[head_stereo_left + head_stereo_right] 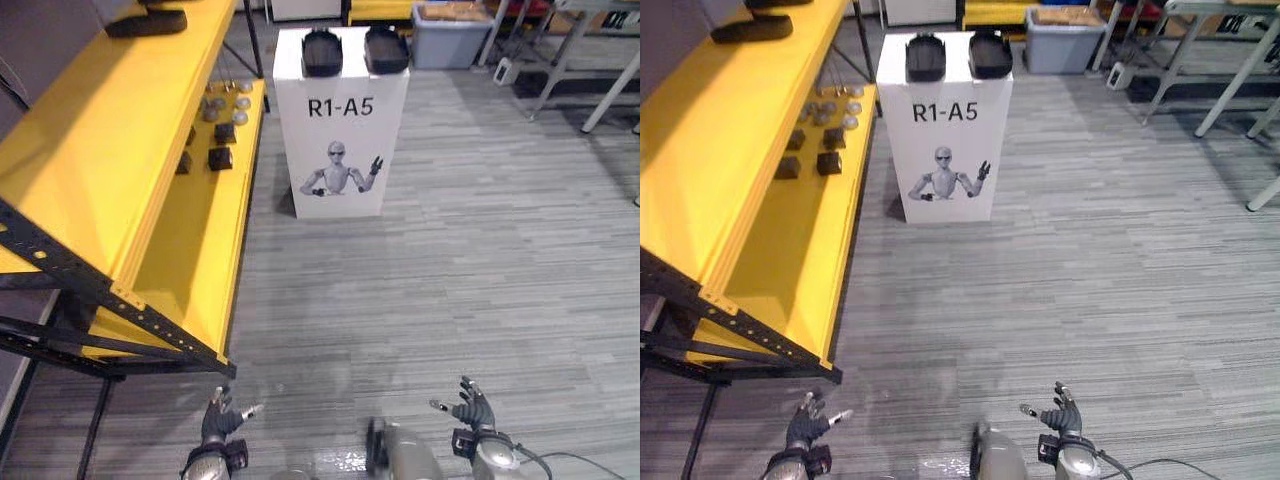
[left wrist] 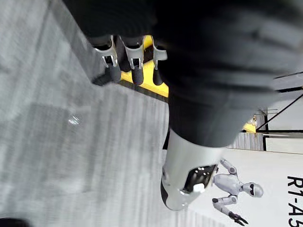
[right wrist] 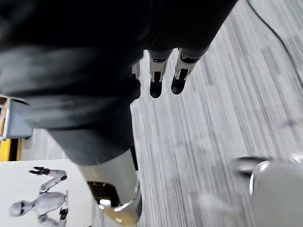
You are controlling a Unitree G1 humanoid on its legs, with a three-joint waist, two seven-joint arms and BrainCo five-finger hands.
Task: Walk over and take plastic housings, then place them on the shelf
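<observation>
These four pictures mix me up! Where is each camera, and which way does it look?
Left eye view: on the head, looking down at yellow shelf, white box with two black housings; left hand and right hand, both open, at the bottom edge.
Right eye view: beside it, same scene.
Left wrist view: left wrist, along its fingers toward shelf and box.
Right wrist view: right wrist, along its fingers toward floor and box.
All four share the white box.

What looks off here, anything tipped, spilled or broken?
Nothing stands out. The left housing and right housing sit side by side on the box. A black piece lies on the shelf top level; small parts sit grouped on its lower level. Left robot hand and right robot hand are open, empty.
</observation>
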